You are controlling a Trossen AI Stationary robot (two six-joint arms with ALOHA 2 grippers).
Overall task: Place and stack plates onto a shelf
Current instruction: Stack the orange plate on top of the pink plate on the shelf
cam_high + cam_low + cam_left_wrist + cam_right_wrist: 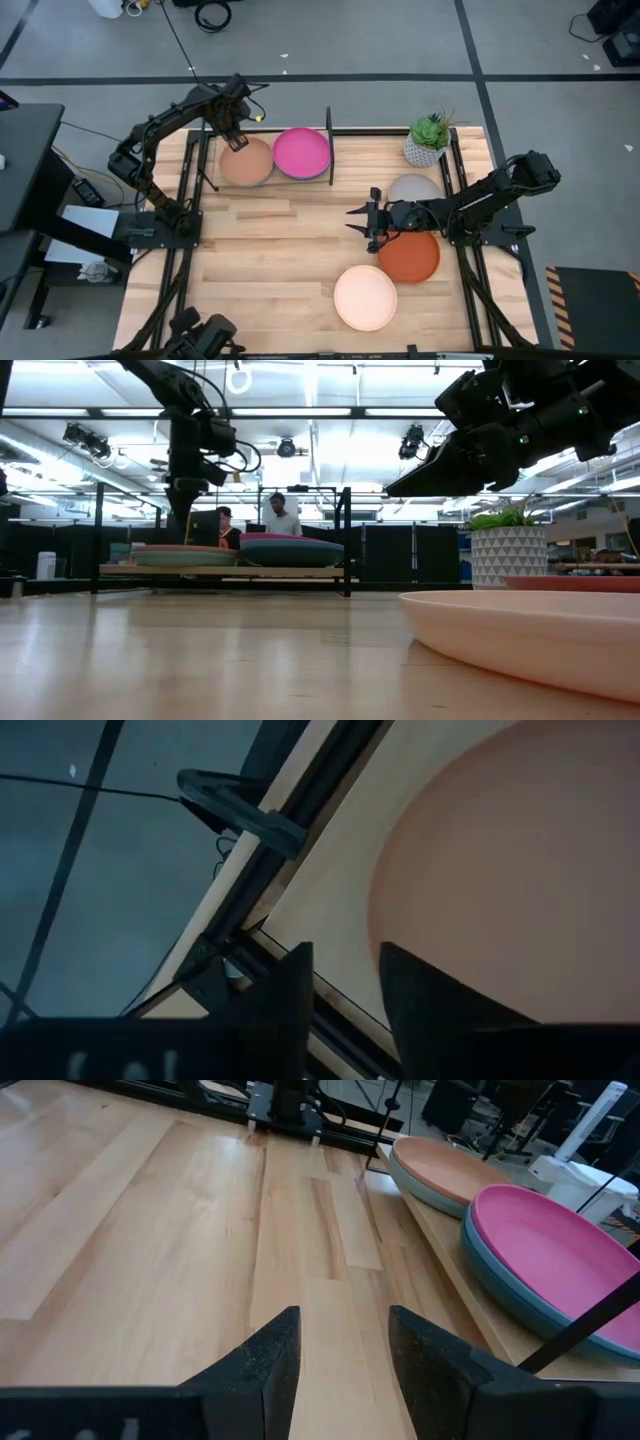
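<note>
On the shelf [262, 187] at the table's far side, a tan plate [247, 162] tops the left stack and a magenta plate [301, 152] tops the right one. In the right wrist view the tan plate [440, 1165] lies on a pale plate and the magenta plate [545, 1245] on a blue-grey one. My left gripper [236, 140] is open over the tan plate's far-left rim [400, 850], one finger on each side; I cannot tell whether it touches. My right gripper [352, 222] is open above bare table, between the grey [413, 187], orange-red [408, 256] and cream [365, 297] plates.
A white pot with a green plant [428, 140] stands at the far right, beside the grey plate. A black upright divider [329, 145] stands right of the magenta plate. Bare wood [270, 250] spreads across the middle and left. People sit beyond the table [280, 515].
</note>
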